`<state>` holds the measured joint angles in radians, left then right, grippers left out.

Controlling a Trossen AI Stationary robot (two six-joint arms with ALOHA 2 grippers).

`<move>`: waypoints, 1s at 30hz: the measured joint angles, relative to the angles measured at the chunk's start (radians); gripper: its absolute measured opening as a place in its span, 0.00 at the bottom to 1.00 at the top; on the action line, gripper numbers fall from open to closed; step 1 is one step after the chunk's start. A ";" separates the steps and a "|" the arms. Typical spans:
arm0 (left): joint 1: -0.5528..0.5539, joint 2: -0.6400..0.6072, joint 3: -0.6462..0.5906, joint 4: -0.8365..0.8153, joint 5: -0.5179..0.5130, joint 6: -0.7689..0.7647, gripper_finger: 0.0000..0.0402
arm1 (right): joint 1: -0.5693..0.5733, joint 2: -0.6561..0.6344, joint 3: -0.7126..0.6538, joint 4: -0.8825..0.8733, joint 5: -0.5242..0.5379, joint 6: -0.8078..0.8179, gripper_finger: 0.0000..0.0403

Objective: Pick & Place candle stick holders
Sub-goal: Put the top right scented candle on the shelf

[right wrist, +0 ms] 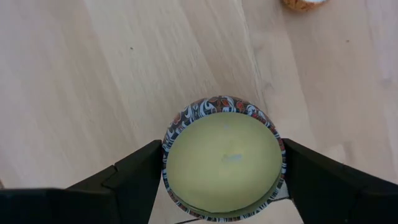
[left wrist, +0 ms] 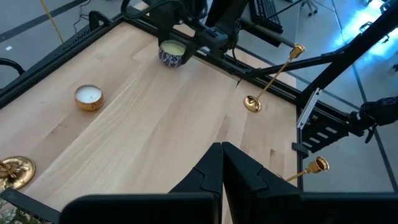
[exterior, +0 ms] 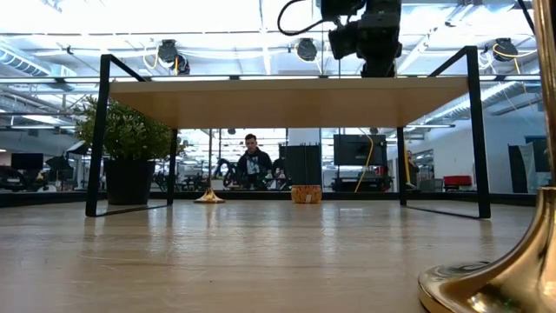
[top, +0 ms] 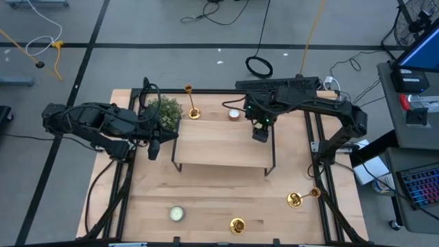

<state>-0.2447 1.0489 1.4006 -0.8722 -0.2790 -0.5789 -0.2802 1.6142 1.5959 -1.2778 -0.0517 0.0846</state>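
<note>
The little wooden shelf (top: 221, 144) stands in the middle of the table (top: 206, 199). The right gripper (top: 259, 132) hangs over the right end of the shelf top. Its jaws are wide apart, and a round candle tin (right wrist: 224, 158) with a patterned side sits between them. A finger (right wrist: 134, 171) touches the tin on each side. I cannot tell if the tin rests on the shelf or is lifted off it.

The left gripper (top: 152, 147) waits just past the left end of the shelf, and its jaws are pressed tight together with nothing in them.

There are three gold candle holders. The first holder (top: 193, 110) stands up straight behind the shelf, near its left back corner. A bushy green plant (top: 167, 110) in a dark pot is just beside it, at the shelf's left back corner. The second holder (top: 296, 199) stands upright in front of the shelf, out past its right end. The third holder (top: 237, 225) is in front of the shelf too, close to the table's front edge. No gripper touches any of the holders.

A small candle (top: 234, 114) sits behind the shelf, to the right of the first holder. A pale round candle (top: 177, 213) sits in front of the shelf, towards its left end.

Far behind the table, a person (exterior: 252, 165) is in the room.
</note>
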 joint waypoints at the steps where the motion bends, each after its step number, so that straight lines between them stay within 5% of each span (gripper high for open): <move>1: 0.000 0.000 0.000 0.000 0.000 0.000 0.02 | 0.000 0.007 0.000 0.000 0.000 0.010 0.73; 30: 0.000 0.000 0.000 -0.022 -0.001 -0.003 0.02 | 0.003 0.031 -0.002 -0.013 0.024 0.072 0.85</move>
<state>-0.2447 1.0489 1.4006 -0.8940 -0.2798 -0.5815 -0.2773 1.6447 1.5940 -1.2903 -0.0277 0.1570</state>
